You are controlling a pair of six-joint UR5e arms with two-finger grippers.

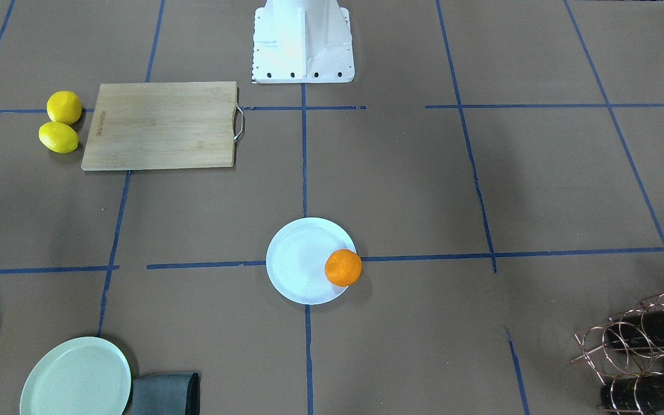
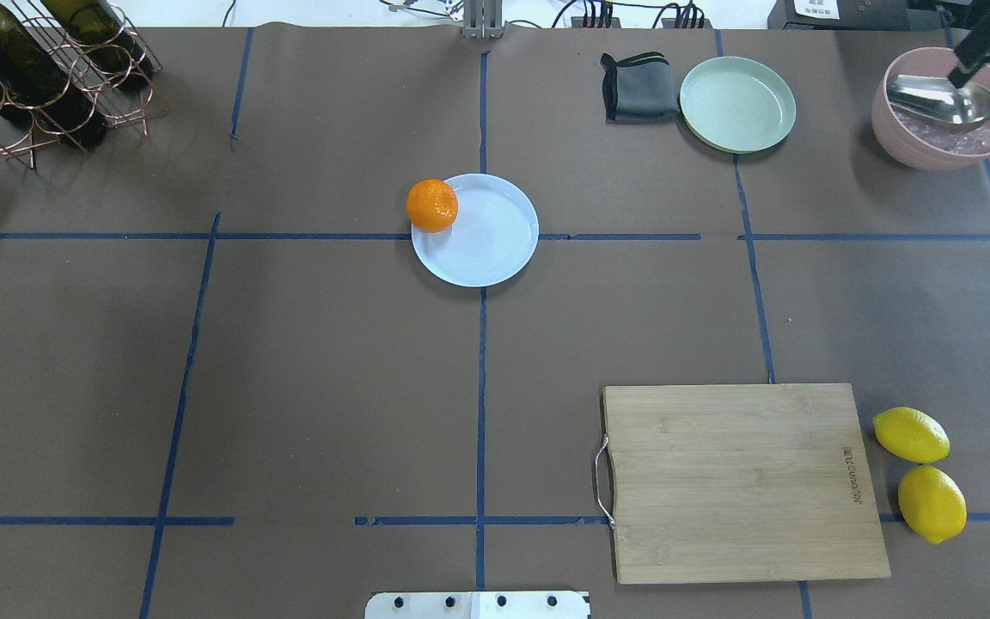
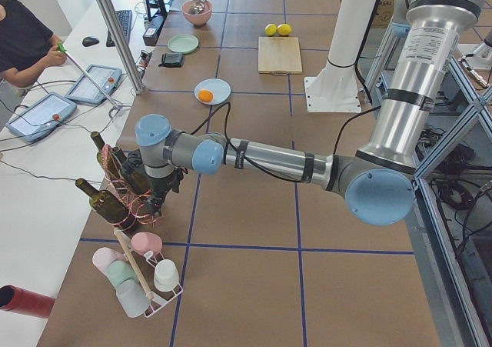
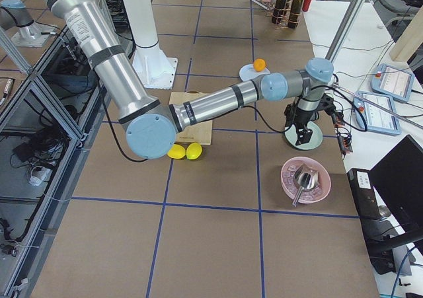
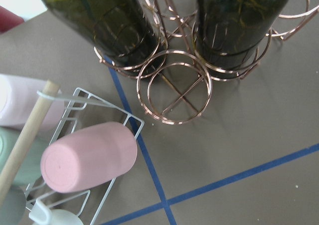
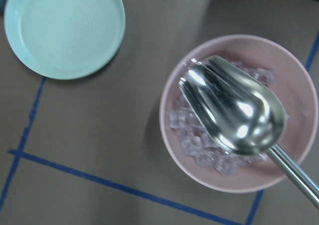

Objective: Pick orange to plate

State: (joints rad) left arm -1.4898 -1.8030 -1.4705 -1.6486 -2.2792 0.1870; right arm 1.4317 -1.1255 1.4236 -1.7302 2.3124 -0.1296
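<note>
The orange point(image 2: 431, 205) rests on the left rim of the pale bluish-white plate point(image 2: 495, 249) in the overhead view, near the table's middle; it leans half over the plate's edge point(image 1: 297, 282). Both grippers are far from it. In the left side view my left gripper point(image 3: 164, 191) hangs over the wine-bottle rack at the table's left end. My right gripper point(image 4: 303, 134) hovers between the green plate and the pink bowl at the far right corner. Both grippers are open, though no fingers show in the wrist views.
A wooden cutting board point(image 2: 744, 481) with two lemons point(image 2: 920, 473) beside it lies near the robot's right. A pale green plate point(image 2: 737, 103), a grey cloth point(image 2: 639, 86) and a pink bowl point(image 2: 933, 137) of ice with a metal scoop point(image 6: 234, 108) stand at the far right. The copper bottle rack point(image 2: 39, 77) is at the far left.
</note>
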